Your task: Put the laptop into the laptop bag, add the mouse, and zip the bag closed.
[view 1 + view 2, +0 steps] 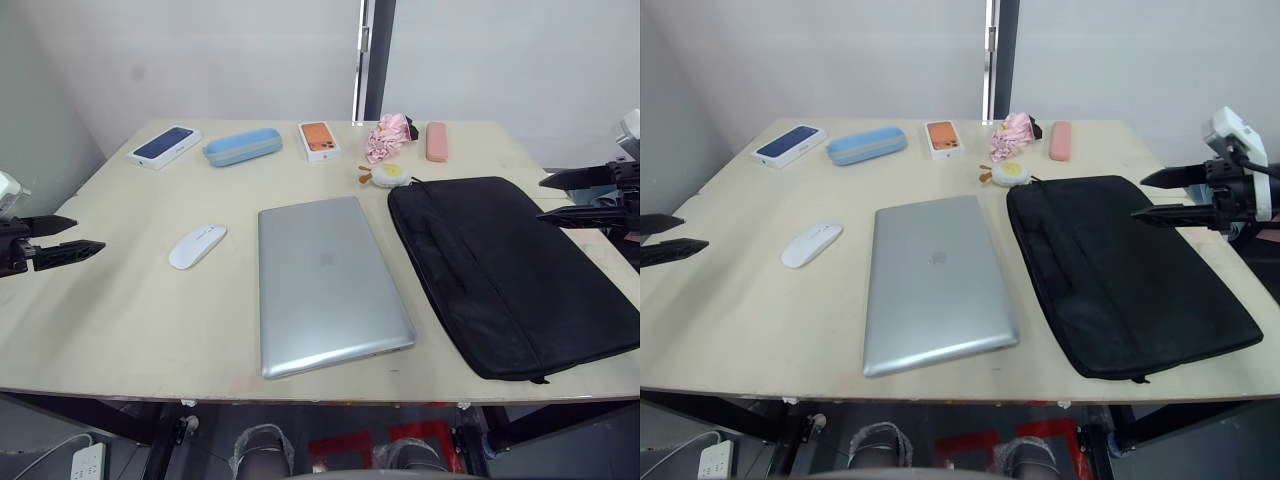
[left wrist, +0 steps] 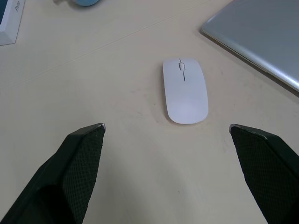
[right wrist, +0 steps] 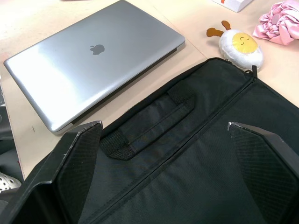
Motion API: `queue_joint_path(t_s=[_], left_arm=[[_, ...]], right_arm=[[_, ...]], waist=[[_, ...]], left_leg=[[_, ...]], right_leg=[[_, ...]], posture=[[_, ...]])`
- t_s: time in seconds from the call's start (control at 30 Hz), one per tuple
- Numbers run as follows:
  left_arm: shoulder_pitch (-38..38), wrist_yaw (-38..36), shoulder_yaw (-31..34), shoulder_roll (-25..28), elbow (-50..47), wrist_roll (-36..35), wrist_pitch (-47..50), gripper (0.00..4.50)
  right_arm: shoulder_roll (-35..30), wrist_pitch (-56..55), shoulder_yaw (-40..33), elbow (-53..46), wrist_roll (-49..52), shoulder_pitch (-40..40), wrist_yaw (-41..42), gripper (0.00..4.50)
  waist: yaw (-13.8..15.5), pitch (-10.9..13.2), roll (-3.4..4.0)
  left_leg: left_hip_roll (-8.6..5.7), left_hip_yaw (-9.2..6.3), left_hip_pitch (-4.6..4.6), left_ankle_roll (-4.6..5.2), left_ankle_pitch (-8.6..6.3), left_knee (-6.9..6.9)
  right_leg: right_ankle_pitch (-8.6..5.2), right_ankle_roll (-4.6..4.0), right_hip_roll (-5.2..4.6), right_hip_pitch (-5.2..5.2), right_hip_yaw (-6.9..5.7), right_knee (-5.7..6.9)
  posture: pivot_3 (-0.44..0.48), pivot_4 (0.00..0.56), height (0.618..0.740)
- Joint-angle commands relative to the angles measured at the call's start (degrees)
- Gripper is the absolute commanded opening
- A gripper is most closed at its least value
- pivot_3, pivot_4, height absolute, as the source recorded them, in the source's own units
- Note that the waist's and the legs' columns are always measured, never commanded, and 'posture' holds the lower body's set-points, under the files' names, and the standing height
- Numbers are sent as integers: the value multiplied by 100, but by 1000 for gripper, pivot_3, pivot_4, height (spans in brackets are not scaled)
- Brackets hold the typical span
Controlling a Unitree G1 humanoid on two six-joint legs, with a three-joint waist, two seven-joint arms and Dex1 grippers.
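Laptop [image 1: 328, 283] lies flat near the table's front edge, mouse [image 1: 197, 245] just to its left, laptop bag [image 1: 510, 270] to its right with the zip looking closed. Left gripper [image 1: 62, 238] hangs spread wide and empty out left of the mouse; right gripper [image 1: 577, 196] is spread too, over the bag's far right. Nothing's packed yet, so I'd guess unzipping comes first. Egg charm [image 1: 385, 175] sits at the bag's far corner.

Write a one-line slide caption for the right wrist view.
Open right gripper hovering over the black laptop bag, with the closed silver laptop and egg charm on the table beyond.
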Motion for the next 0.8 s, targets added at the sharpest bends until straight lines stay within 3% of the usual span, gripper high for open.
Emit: queue_joint_path(t_s=[0.03,0.8], left_arm=[[-174,-25,-72,61,50,59,-16,4479],[-448,20,-184,48,289,199,-219,4479]], right_arm=[[-175,-129,-272,-17,88,67,240,4500],[-219,-432,-269,167,-6,130,182,4500]], waist=[[1,0,0],[11,-1,-1]], left_leg=[[0,0,0,0,0,0],[0,-1,0,1,0,3]], right_leg=[[0,0,0,0,0,0],[0,0,0,1,0,2]], posture=[[0,150,740],[0,150,740]])
